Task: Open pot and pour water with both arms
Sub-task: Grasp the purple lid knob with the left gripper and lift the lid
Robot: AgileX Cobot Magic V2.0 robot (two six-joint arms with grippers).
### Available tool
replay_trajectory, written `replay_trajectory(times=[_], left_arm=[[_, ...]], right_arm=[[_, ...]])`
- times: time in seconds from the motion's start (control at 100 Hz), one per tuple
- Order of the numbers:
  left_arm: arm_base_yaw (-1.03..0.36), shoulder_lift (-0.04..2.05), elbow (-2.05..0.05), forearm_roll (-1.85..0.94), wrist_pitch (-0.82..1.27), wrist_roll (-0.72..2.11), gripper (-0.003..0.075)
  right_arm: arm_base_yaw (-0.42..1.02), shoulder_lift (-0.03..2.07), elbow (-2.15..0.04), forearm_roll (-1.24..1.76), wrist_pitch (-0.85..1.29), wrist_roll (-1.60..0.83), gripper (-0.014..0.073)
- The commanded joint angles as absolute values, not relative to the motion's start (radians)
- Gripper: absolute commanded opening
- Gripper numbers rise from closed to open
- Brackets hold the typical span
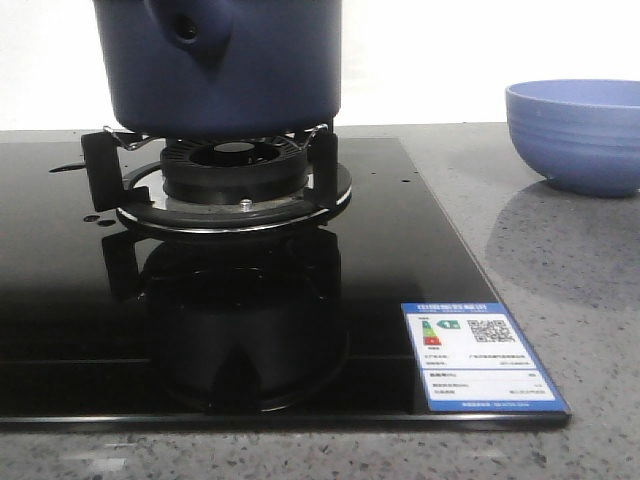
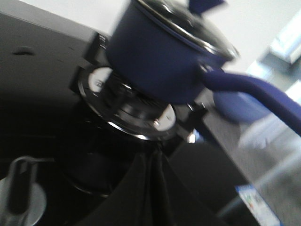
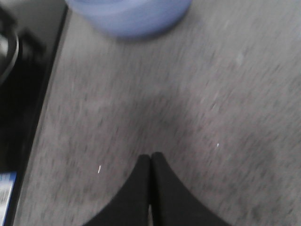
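a: sitting on the burner [image 1: 235, 180] at the 11 o'clock part of the front view, the pot [image 1: 225, 65] rests on the black trivet prongs, lid [image 2: 186, 21] on. dark navy, matte, cylindrical; rounded lug [image 1: 187, 25] with a small hole facing the camera.

b: the arms?

a: neither shows in the front view. left gripper [image 2: 153, 162]: jaws pressed together, nothing between them, pointed up at the burner from below the pot. right gripper [image 3: 150, 160]: jaws likewise closed and empty, over bare speckled counter [image 3: 188, 103], the bowl [image 3: 129, 14] at its 12 o'clock.

b: step in hand?

a: my guess, the approach; lid not yet off. both wrist views are motion-blurred, so detail is poor.

b: how to do it well?

a: spread the jaws before reaching. one arm steadies the long handle [image 2: 254, 92], which juts toward 4 o'clock in the left wrist view; the other takes the lid knob [image 2: 202, 4], only partly visible at the frame's top. lift the lid straight up so the pot doesn't skid on the prongs.

b: surfaces?

a: hob glass [image 1: 330, 300] glossy black, mirrors the burner; energy sticker [image 1: 480, 355] at its 5 o'clock corner. counter grey, granite-like. bowl periwinkle, faintly ribbed, at 2 o'clock in the front view, well apart from the pot. lid rim looks shiny metal, likely slick.
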State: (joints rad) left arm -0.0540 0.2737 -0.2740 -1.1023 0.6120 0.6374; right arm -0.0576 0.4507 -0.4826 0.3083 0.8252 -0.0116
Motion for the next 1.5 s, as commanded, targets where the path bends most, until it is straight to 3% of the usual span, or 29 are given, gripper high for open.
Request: replay_trajectory(times=[0.0,0.21,0.45,0.54,0.69,0.76,0.87,1.04,1.11,1.49], left_arm=[[-0.1,0.373,-0.392,-1.094,0.644,0.731,-0.002],[-0.192,0.601,-0.616,-1.001,0.842,0.897,-0.002],[-0.199,0.772,-0.699,-1.402,0.981,1.33,0.0],[-0.199,0.804,-0.699,-1.53,0.976,1.452,0.0123],[-0.199,0.845,-0.699,-1.63,0.9,1.567,0.0489],[-0.199,0.868,-0.699,-1.63,0.84,1.61,0.0565],[-0.199,0.924,-0.731,-1.63,0.822,1.676,0.0557],[-0.199,1.054,-0.855,-1.63,0.845,1.71,0.0543],[-0.199,1.108,-0.918,-1.63,0.851,1.734,0.0543],[-0.199,1.373,-1.135,-1.634,0.852,1.78,0.0543]], right_arm=[[-0.029,0.553,-0.575,0.339,0.89,-0.031,-0.0064],[-0.007,0.689,-0.723,0.592,1.036,-0.217,-0.0064],[-0.007,0.701,-0.757,0.882,1.029,-0.424,-0.0064],[-0.007,0.699,-0.757,0.897,1.009,-0.453,-0.0064],[-0.007,0.679,-0.757,0.897,0.95,-0.482,-0.0062],[-0.007,0.67,-0.757,0.897,0.918,-0.513,-0.0053],[-0.007,0.666,-0.757,0.895,0.876,-0.521,0.0041],[-0.007,0.666,-0.757,0.895,0.834,-0.555,0.0402],[-0.007,0.666,-0.757,0.895,0.827,-0.566,0.0502],[-0.007,0.666,-0.757,0.895,0.827,-0.586,0.0526]])
